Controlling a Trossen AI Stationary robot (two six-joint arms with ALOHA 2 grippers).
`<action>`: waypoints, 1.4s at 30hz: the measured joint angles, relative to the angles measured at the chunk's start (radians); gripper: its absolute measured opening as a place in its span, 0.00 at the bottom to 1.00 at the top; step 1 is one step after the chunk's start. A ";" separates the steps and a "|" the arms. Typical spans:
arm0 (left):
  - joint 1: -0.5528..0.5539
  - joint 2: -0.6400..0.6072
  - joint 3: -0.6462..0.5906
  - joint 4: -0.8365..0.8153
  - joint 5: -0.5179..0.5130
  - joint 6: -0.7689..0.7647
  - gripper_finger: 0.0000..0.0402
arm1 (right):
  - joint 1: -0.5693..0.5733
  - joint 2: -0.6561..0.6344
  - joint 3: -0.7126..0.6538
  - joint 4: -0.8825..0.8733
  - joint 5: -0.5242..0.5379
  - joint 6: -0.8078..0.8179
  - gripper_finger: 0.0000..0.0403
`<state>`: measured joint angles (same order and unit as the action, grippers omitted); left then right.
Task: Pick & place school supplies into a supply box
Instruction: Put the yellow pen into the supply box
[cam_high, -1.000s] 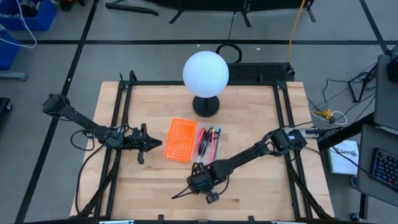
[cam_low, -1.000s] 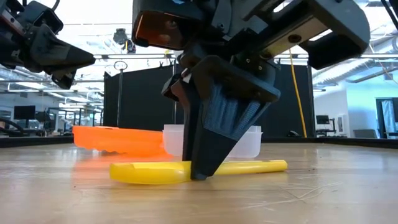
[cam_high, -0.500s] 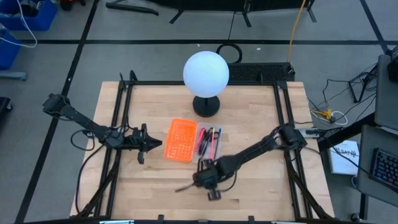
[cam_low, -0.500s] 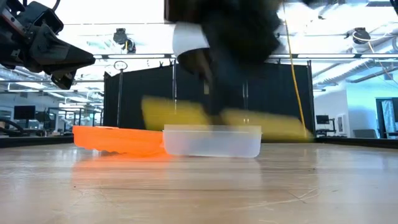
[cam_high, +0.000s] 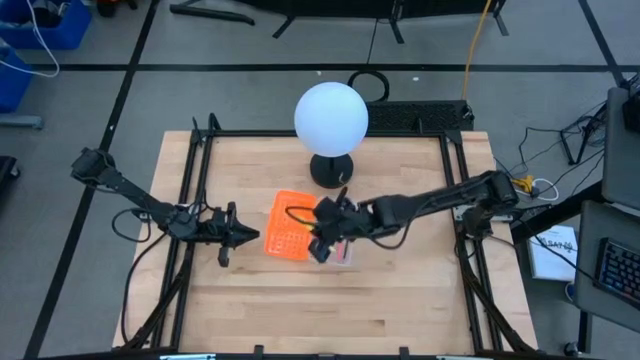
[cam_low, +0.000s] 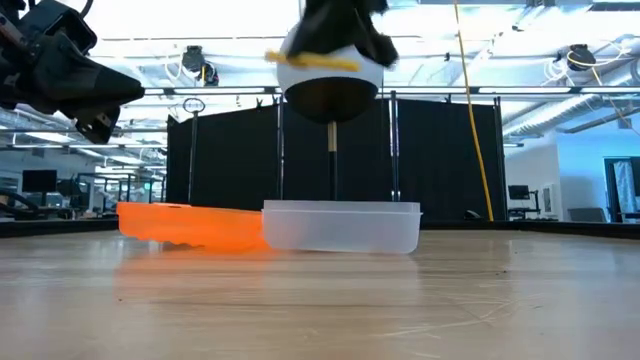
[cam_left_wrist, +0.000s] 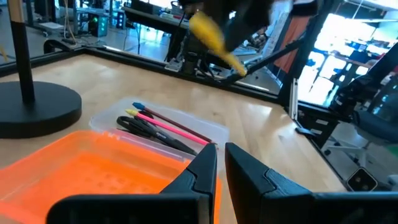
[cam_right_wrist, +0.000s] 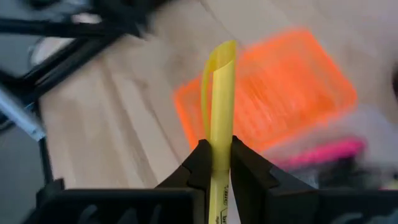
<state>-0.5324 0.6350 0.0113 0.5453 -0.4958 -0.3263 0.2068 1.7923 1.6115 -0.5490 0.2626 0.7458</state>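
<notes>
Right gripper (cam_right_wrist: 214, 163) clamps a yellow pen (cam_right_wrist: 219, 112) mid-air above the supply box (cam_low: 340, 227), mid-table beside the orange panel (cam_high: 288, 225). Left gripper (cam_left_wrist: 221, 163), nearly closed and empty, waits near the table's left edge. Risk: the pen lies crosswise to the box, so releasing now could leave it bridging the rim or rolling onto the panel.

The only lettering that can be read is "BIC", printed in dark characters along the barrel of the yellow pen (cam_right_wrist: 220, 134), at the end of the barrel that sits between the fingers of the right gripper (cam_right_wrist: 216, 163). Further print runs on past that word, but it is cut off and cannot be made out. No other text, number or sign is legible in any view.
</notes>
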 joint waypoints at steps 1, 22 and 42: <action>0.000 0.000 0.000 0.000 -0.001 -0.007 0.10 | -0.019 -0.004 -0.021 -0.003 -0.009 0.053 0.08; 0.000 0.000 0.000 -0.029 -0.003 -0.041 0.10 | -0.088 -0.038 -0.705 0.830 0.164 0.582 0.07; 0.000 0.000 0.000 -0.019 -0.004 -0.036 0.10 | -0.021 -0.038 -0.739 0.838 0.391 0.618 0.07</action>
<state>-0.5327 0.6350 0.0113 0.5259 -0.4999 -0.3618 0.1857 1.7546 0.8722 0.2887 0.6537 1.3642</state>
